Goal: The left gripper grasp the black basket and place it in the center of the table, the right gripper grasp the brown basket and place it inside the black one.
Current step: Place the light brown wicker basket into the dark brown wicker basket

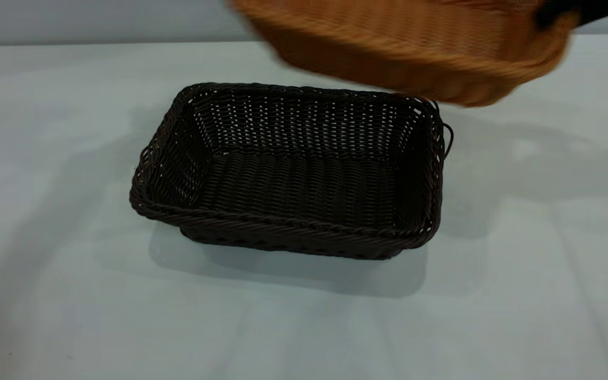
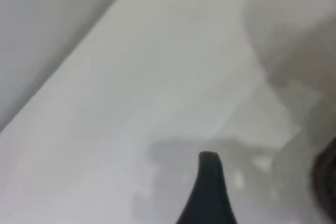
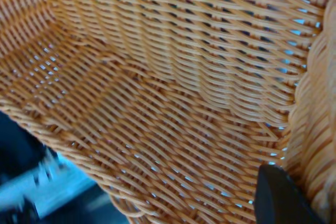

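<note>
Black basket (image 1: 293,174): I see it empty on the worktop (image 1: 56,264).
Brown basket (image 1: 415,47): lifted, empty, above its far right corner.
Fingers: right closed on the brown basket's rim, left I cannot tell.

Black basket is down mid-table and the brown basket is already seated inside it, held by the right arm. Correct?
Not quite. The black basket does sit mid-table, but the brown basket is not inside it yet. The exterior view shows it in the air, above and behind the black basket's far right corner, carried by the right arm. The black basket's interior is empty.
</note>
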You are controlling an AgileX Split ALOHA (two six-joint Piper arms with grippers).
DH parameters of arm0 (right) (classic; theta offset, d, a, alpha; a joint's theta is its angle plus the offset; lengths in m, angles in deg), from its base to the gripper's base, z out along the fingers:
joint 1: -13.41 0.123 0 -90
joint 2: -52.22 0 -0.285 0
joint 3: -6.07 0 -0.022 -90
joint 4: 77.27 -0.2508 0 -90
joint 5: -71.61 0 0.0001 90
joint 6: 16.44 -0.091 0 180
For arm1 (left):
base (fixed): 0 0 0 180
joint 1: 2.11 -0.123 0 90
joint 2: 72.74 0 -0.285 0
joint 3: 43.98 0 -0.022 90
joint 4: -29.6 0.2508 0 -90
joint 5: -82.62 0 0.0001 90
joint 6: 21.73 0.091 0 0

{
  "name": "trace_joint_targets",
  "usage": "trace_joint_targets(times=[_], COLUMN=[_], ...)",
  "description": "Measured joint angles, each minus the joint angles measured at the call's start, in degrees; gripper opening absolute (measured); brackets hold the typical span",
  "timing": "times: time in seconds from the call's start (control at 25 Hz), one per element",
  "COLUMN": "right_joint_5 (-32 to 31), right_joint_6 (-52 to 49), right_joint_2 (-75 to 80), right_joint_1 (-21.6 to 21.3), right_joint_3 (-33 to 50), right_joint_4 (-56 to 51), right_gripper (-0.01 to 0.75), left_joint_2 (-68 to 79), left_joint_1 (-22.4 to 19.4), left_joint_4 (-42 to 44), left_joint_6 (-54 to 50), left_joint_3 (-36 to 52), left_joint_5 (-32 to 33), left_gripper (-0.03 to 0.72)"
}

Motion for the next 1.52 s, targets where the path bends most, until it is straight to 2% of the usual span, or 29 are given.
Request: trace_joint_targets(times=[0.2, 0.32, 0.44, 0.84, 1.12, 1.24, 1.52], right_joint_5=[-0.16, -0.18, 0.18, 5.00, 4.86, 3.47, 2.67], right_joint_6=[-3.48, -4.88, -6.38, -10.98, -15.30, -17.11, -13.33], right_joint_2=[0.00, 0.00, 0.00, 3.43, 5.60, 5.98, 6.03], right_joint_1=[8.25, 12.58, 15.15, 15.92, 15.92, 15.92, 15.92], right_joint_3=[0.00, 0.05, 0.23, 0.30, 0.35, 0.35, 0.35], right_joint_4=[1.83, 3.99, 4.95, 6.36, 8.50, 10.43, 10.75], right_gripper=[0.066, 0.066, 0.066, 0.066, 0.091, 0.166, 0.499], left_joint_2=[-0.34, -0.34, -0.34, -0.34, -0.34, -0.34, -0.34], left_joint_1=[-6.05, -7.43, -7.59, -7.59, -7.59, -7.59, -7.59], left_joint_4=[-0.55, -1.56, -2.21, -2.48, -2.53, -2.53, -2.53], left_joint_6=[-3.60, -4.03, -4.20, -4.25, -4.25, -4.25, -4.24], left_joint_3=[0.00, 0.00, 0.00, 0.00, 0.00, 0.00, 0.00], left_joint_5=[0.25, 0.43, 0.65, 0.94, 1.00, 1.00, 1.00], left_gripper=[0.542, 0.542, 0.542, 0.542, 0.542, 0.542, 0.542])
